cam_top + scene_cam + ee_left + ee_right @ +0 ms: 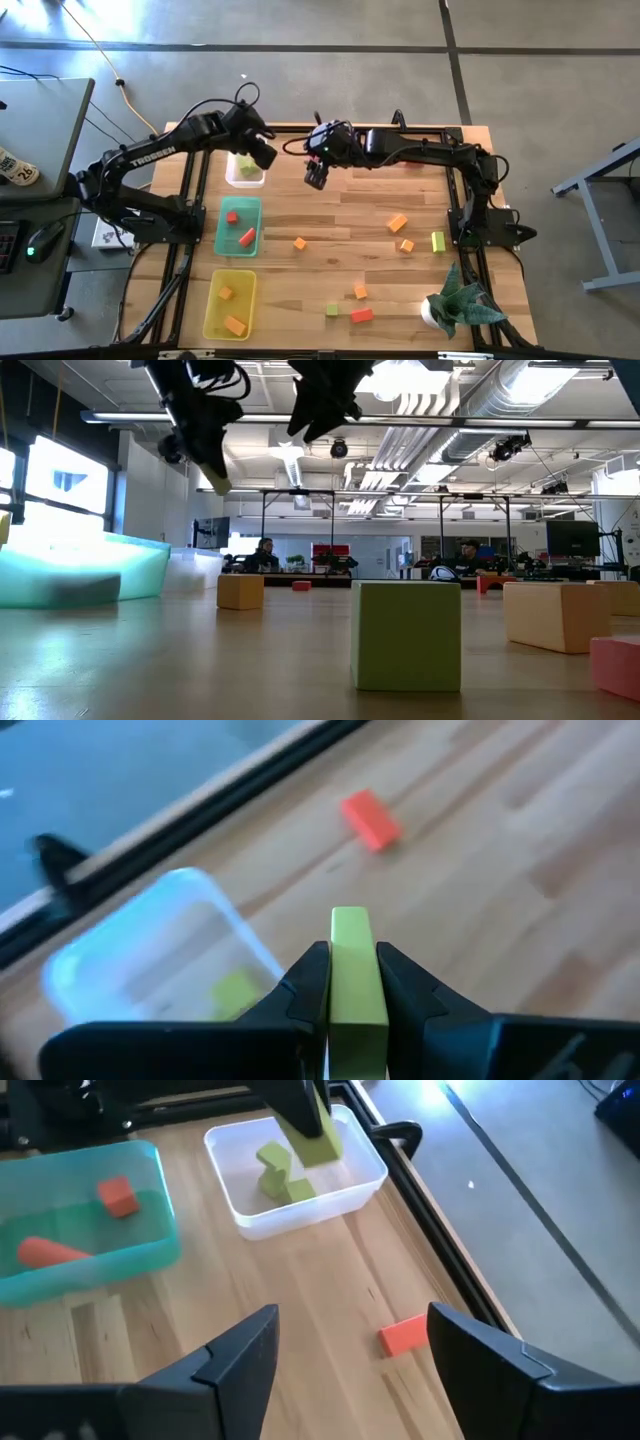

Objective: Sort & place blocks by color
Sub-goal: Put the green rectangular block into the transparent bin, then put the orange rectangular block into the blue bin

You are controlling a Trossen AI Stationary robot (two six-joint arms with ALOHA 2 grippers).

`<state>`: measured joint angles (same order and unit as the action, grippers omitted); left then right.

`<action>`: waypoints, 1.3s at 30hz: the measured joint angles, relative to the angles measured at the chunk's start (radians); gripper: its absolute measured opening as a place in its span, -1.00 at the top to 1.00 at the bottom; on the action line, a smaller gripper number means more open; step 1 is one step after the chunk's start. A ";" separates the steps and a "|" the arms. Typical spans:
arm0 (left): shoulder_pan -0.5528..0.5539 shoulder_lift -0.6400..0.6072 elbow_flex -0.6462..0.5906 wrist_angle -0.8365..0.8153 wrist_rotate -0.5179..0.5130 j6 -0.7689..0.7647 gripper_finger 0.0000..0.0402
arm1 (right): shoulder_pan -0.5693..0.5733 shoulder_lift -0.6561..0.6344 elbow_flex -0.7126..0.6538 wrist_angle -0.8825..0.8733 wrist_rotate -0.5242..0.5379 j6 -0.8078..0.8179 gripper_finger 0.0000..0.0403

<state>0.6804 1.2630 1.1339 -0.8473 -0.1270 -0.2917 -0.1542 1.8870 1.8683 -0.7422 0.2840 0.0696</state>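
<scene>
Over the clear tray at the far left of the table, the left gripper hangs with its jaws pinching a yellow-green bar, which stands upright between the dark fingers; from the right wrist view the same bar hangs just above the tray's rim, and two more yellow-green blocks already lie inside that tray. Close beside it, the right gripper hovers above bare wood with its jaws spread wide and nothing between them; a lone orange-red bar lies on the planks near the table's back edge, just ahead of it. Next to the clear tray sits the green tray, holding two red blocks, and nearer the front the yellow tray holds two orange blocks. The rest are scattered loose across the right half of the table: orange pieces around the middle, a yellow-green bar standing by the right arm's base, and a small yellow-green cube beside a red bar near the front edge. A potted plant stands at the front right corner. From table height, a yellow-green cube looms close, and people sit at desks far back in the room.
</scene>
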 joint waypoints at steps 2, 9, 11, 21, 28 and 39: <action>0.032 0.008 0.000 -0.023 -0.013 0.016 0.80 | -0.008 0.000 0.000 0.000 0.000 0.018 -0.18; 0.111 0.098 0.000 -0.081 -0.019 0.070 0.80 | -0.026 0.000 0.000 0.000 -0.003 0.064 -0.18; 0.127 0.136 0.000 -0.081 -0.018 0.083 0.80 | -0.029 0.000 0.000 0.000 -0.003 0.064 -0.18; 0.190 0.277 0.000 -0.095 -0.015 0.127 0.79 | -0.028 0.000 0.000 0.000 -0.003 0.065 -0.18; 0.218 0.315 0.000 -0.092 -0.015 0.150 0.69 | -0.028 0.000 0.000 0.000 -0.003 0.119 -0.18; 0.225 0.319 0.000 -0.091 -0.014 0.228 0.49 | -0.028 0.000 0.000 -0.003 -0.003 0.183 -0.18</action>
<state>0.9053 1.5822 1.1336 -0.9382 -0.1411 -0.0638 -0.1822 1.8870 1.8683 -0.7454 0.2810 0.2522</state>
